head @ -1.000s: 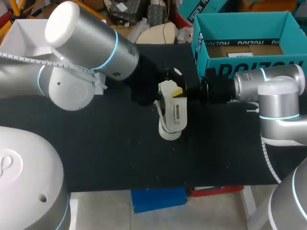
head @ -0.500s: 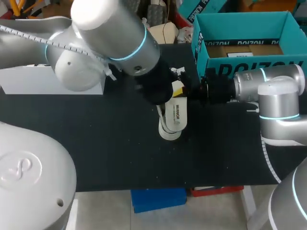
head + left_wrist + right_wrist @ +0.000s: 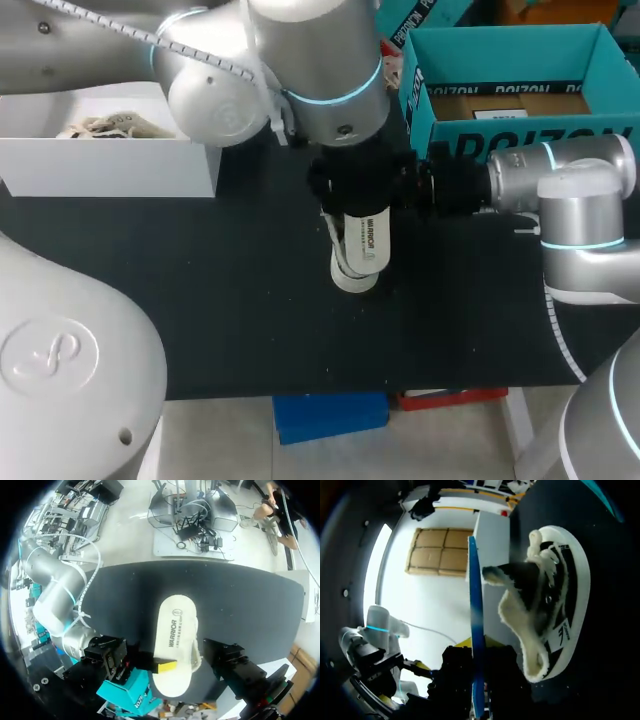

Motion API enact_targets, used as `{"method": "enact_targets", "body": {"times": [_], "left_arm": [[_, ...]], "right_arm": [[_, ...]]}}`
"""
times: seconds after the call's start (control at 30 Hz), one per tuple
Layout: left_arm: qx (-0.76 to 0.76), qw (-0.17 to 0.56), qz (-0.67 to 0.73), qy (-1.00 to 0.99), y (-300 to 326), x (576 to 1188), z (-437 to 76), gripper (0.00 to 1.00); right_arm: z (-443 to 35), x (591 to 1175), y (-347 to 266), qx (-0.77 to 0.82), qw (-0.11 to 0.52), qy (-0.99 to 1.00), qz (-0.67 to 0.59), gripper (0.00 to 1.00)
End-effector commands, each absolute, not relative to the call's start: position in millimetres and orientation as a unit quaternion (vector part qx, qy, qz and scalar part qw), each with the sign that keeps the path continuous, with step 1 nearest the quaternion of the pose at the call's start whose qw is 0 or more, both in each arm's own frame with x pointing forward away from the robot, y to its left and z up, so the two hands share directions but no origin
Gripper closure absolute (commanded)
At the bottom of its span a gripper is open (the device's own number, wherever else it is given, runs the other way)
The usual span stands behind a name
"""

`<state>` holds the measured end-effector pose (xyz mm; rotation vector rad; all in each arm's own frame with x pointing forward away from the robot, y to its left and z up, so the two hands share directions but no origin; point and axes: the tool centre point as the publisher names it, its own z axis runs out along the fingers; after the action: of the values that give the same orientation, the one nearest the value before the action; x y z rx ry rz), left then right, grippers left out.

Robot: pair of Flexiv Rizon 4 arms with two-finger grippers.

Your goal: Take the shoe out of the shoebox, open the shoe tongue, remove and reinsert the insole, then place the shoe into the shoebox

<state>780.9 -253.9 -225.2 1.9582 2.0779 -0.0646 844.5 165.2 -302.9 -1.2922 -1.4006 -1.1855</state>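
1. Right gripper [image 3: 165,666] comes in from the right side and it's clamped on the toe end of the insole [image 3: 172,635]. One yellow tip sits on the white printed face, and in the right wrist view the blue edge of the insole runs straight down between the fingers.
2. Left gripper [image 3: 355,185] hangs right over the shoe, reaching in from the upper left. It's tucked under its own wrist, but it's open.
3. Shoe [image 3: 560,590] is out of the box and standing on its sole in the middle of the black table [image 3: 230,300]. Its laces face the right arm, and the tongue sticks out of the fuzzy-lined opening.
4. The insole is just above that opening. From above it covers most of the shoe, so only the heel end and a bit of the fuzzy collar peek out. Can't tell whether the two actually touch.
5. The teal shoebox [image 3: 500,38] sits open at the far right corner, near the shoe, with the right arm in front of it.
6. A white box [image 3: 110,165] sits at the far left, well apart from the shoe.
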Motion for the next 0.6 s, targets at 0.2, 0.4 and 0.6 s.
{"method": "enact_targets", "body": {"times": [0.2, 0.4, 0.6], "left_arm": [[0.688, 0.083, 0.017, 0.721, -271.7, 795.5, -239.0, 0.0], [0.685, 0.083, 0.014, 0.724, -270.8, 807.9, -237.5, 0.0], [0.68, 0.093, 0.01, 0.727, -267.0, 829.3, -231.4, 0.0]], "right_arm": [[-303.1, 844.4, 166.1, -0.52, 0.433, -0.562, -0.476, 1.0], [-303.1, 844.4, 166.1, -0.52, 0.433, -0.562, -0.476, 1.0], [-303.1, 844.4, 166.1, -0.52, 0.433, -0.562, -0.476, 1.0]]}}
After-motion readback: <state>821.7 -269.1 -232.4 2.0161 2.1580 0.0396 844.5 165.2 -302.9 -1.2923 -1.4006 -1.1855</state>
